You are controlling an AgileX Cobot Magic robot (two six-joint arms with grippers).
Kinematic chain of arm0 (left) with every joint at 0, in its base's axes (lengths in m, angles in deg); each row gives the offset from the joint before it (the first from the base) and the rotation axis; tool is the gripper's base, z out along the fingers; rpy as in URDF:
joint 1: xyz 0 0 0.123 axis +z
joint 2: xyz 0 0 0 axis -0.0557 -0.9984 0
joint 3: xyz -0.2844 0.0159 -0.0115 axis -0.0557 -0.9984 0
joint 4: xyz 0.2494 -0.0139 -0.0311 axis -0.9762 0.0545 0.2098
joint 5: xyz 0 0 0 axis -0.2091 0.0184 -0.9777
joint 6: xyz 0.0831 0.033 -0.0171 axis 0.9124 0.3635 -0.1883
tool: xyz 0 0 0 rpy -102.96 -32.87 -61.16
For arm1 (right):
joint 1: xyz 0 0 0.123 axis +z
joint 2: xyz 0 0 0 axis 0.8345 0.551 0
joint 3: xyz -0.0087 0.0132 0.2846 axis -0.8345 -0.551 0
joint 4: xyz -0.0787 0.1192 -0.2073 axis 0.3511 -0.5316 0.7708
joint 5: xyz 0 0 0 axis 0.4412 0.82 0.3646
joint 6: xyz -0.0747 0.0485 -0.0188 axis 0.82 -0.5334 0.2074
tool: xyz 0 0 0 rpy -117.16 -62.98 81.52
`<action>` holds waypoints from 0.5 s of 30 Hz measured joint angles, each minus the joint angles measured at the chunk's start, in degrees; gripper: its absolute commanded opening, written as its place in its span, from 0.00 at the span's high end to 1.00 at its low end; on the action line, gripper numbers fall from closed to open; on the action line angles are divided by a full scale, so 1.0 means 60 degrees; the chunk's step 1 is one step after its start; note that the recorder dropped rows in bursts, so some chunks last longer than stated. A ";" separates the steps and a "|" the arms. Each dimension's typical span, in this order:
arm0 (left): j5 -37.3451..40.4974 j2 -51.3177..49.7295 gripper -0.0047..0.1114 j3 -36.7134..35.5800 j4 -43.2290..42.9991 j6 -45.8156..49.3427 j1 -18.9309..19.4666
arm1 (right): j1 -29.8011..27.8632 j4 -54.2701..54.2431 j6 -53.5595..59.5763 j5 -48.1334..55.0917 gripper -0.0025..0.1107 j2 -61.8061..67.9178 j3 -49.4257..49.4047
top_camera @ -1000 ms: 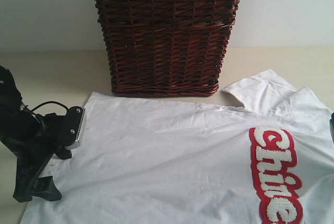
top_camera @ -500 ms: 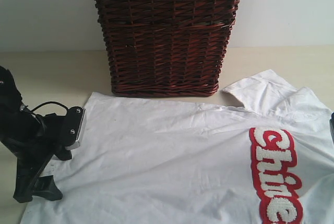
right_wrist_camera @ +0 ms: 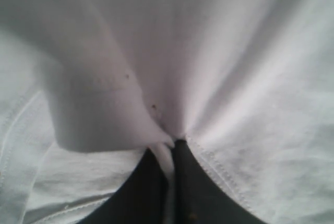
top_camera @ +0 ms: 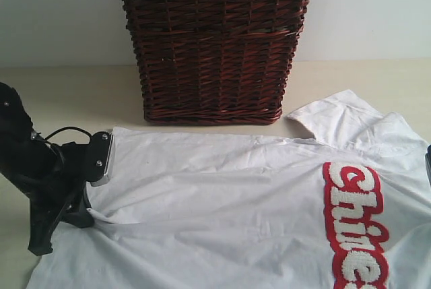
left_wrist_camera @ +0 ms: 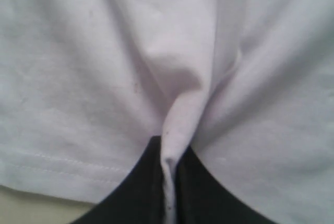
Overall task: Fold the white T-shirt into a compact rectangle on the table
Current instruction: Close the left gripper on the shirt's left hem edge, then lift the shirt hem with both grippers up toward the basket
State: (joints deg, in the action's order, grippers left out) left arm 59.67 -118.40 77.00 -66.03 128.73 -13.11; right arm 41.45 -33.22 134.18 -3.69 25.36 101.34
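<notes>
The left arm [top_camera: 37,181] is matte black, built of chunky, angular segments. A thin black cable [top_camera: 62,130] loops above it. Its wrist block [top_camera: 93,154] has a bright silver edge and small pale screw heads [top_camera: 98,163]. The left hand [left_wrist_camera: 168,153] and right hand [right_wrist_camera: 172,153] each show two smooth black fingers.

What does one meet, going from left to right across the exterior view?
left gripper → wicker basket → red chest band. The white T-shirt spans nearly the whole width, so it is left out of the order.
</notes>
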 measured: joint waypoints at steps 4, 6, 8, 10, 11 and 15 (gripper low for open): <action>0.0114 -0.0075 0.96 0.0077 0.0000 0.0000 0.0019 | 0.0000 0.0000 0.0000 0.0000 0.98 0.0000 0.0000; 0.0114 -0.0075 0.96 0.0077 0.0000 0.0000 0.0019 | 0.0000 -0.0021 0.0000 -0.0017 0.98 0.0000 0.0000; 0.0039 -0.0075 0.96 0.0077 0.0000 -0.0094 0.0019 | 0.0000 -0.0091 0.0000 -0.0037 0.98 0.0000 0.0000; -0.0120 0.0050 0.96 0.0025 0.0000 -0.0203 0.0019 | 0.0000 -0.0142 0.0000 -0.0076 0.98 -0.0095 0.0000; -0.0272 0.0138 0.96 -0.0040 0.0000 -0.0226 0.0019 | 0.0000 -0.0158 0.0018 -0.0102 0.98 -0.0169 0.0000; -0.1414 0.0520 0.96 -0.0252 -0.0112 -0.0310 -0.0037 | -0.0018 -0.0282 0.0430 -0.0332 0.98 -0.0539 -0.0177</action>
State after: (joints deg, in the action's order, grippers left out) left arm 51.18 -115.28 75.49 -66.70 126.87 -13.33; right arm 41.34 -34.92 136.76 -5.69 22.12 100.28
